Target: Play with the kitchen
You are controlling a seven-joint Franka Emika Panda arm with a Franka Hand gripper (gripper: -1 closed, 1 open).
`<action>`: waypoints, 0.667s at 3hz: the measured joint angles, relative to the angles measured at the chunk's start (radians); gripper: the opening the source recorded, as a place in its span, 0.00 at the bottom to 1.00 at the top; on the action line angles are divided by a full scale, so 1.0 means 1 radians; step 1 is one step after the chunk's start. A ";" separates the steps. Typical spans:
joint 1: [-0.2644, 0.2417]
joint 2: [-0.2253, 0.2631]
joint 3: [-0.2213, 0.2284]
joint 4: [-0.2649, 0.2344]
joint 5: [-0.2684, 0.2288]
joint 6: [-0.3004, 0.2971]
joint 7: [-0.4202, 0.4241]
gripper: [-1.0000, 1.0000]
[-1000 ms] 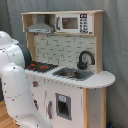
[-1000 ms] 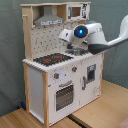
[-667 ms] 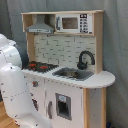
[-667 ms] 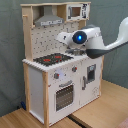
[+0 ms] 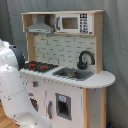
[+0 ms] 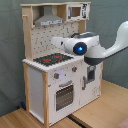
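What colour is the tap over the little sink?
Black; the faucet shows best in the first exterior view.

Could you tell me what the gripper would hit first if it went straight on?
The gripper seems aimed at the kitchen's tile-patterned back above the hob; depth is unclear.

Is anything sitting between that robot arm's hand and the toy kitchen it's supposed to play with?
Nothing visible does. In the second exterior view the arm reaches in over the toy kitchen's counter beside the hob. The gripper itself is in view.
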 joint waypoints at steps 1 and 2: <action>0.003 -0.035 -0.003 -0.005 -0.080 0.083 -0.004 1.00; 0.003 -0.061 -0.013 -0.014 -0.127 0.166 0.008 1.00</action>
